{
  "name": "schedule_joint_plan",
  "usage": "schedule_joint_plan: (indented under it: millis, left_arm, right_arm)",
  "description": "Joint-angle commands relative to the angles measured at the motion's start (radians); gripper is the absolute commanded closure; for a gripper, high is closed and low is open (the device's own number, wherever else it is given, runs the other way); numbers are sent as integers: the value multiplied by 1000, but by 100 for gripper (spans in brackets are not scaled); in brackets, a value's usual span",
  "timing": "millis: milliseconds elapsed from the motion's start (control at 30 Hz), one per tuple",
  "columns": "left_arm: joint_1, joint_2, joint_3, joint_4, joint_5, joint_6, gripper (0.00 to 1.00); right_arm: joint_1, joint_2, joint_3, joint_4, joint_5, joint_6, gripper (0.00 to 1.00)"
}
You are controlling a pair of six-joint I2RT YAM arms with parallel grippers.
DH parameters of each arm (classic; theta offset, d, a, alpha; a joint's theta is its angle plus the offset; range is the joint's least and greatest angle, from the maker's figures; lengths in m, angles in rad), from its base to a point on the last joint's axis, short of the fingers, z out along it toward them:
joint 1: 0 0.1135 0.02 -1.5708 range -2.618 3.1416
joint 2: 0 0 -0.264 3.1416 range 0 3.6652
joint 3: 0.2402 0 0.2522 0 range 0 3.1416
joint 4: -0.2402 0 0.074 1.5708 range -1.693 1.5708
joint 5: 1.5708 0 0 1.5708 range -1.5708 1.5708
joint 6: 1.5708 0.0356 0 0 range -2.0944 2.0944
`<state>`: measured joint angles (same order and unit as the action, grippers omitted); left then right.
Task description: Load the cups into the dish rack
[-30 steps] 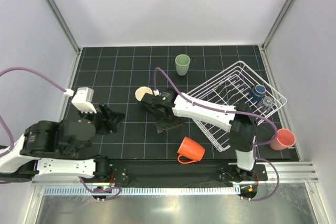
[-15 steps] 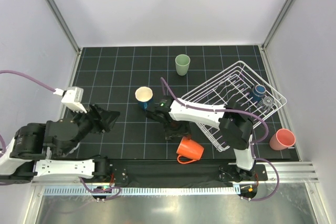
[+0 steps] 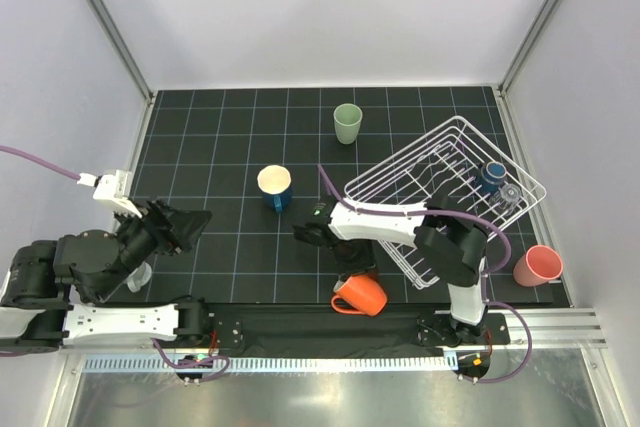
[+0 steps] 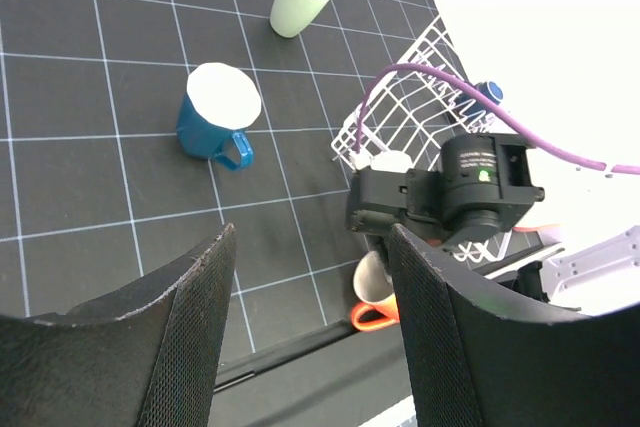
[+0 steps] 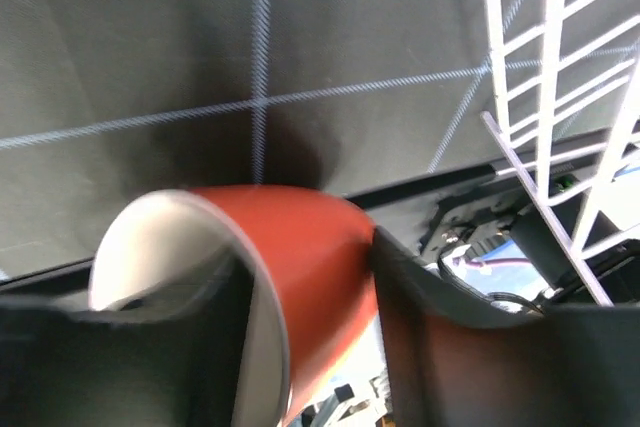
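Note:
The orange mug [image 3: 364, 296] lies on its side near the mat's front edge, and it also shows in the left wrist view [image 4: 375, 292]. My right gripper [image 3: 355, 275] is closing. One finger sits inside the mug [image 5: 300, 247] and the other touches its outer wall. My left gripper [image 3: 195, 225] is open and empty, raised at the left. The blue mug with cream inside [image 3: 276, 187] stands upright mid-mat. The pale green tumbler [image 3: 347, 123] stands at the back. The white wire dish rack [image 3: 420, 172] lies at the right, holding a navy cup [image 3: 490, 175] and a clear glass [image 3: 511, 195]. The pink cup [image 3: 538, 265] stands just right of the rack.
The rack's near corner [image 5: 545, 117] is close to the right of the right gripper. The mat's front edge and the metal rail [image 3: 330, 332] lie just beyond the orange mug. A pale see-through object [image 3: 140, 276] sits by the left arm.
My right gripper moved from beside the blue mug forward and down onto the orange mug, which shifted slightly toward the front edge. My left arm pulled back to the left.

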<state>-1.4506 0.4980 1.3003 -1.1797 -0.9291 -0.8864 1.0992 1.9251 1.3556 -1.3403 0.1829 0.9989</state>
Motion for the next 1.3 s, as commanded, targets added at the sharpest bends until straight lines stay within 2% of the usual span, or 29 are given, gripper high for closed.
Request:
schedule_joint_plan:
  millis: [0, 67, 100, 133, 300, 433, 500, 533, 600, 667, 700, 767, 900, 1000, 1167, 1233, 1267]
  left_arm:
    - [2, 2, -7, 25, -33, 26, 38]
    - [2, 8, -6, 37, -36, 33, 38]
    - [2, 13, -3, 35, -39, 35, 38]
    - [2, 19, 7, 34, -40, 37, 38]
    - [4, 63, 33, 29, -43, 40, 38]
    - [4, 102, 59, 19, -46, 26, 39]
    - [2, 117, 77, -3, -50, -5, 39]
    - [2, 132, 80, -14, -51, -17, 39]
    - [2, 145, 83, -46, -51, -77, 42]
    - [2, 159, 80, -73, -48, -133, 43]
    - [2, 162, 73, -99, -42, -161, 44]
    - [2, 168, 59, -115, -19, -227, 44]
    - [2, 214, 40, -153, 41, -304, 43]
    - [2, 244, 22, -208, 88, -397, 43]
    - [4, 241, -35, -190, 147, -419, 43]
    - [4, 260, -47, -190, 165, -405, 43]
    - [2, 272, -58, -181, 173, -393, 43]
  right_arm:
    - [5, -86, -33, -201, -25, 18, 57]
    - [4, -100, -53, -200, -14, 15, 80]
    - [5, -112, -58, -201, -7, 9, 94]
    - [4, -118, -61, -201, 0, 9, 96]
    - [8, -152, -20, -195, 82, -8, 96]
    - [8, -175, 138, -123, 225, -101, 96]
    - [8, -187, 186, -51, 335, -143, 96]
    - [7, -210, 207, -4, 361, -228, 96]
    - [2, -257, 183, 217, 423, -328, 96]
    - [-18, -330, 87, 443, 406, -458, 96]
    - [-30, -348, 51, 504, 396, -494, 96]
    - [-70, -385, -56, 654, 287, -555, 96]
    - [-76, -420, -177, 747, 153, -728, 96]
    - [-76, -452, -268, 779, 78, -787, 96]
    - [-78, -506, -361, 814, -49, -826, 96]
    - [-76, -514, -371, 813, -68, -829, 88]
    - [-76, -512, -372, 811, -78, -833, 72]
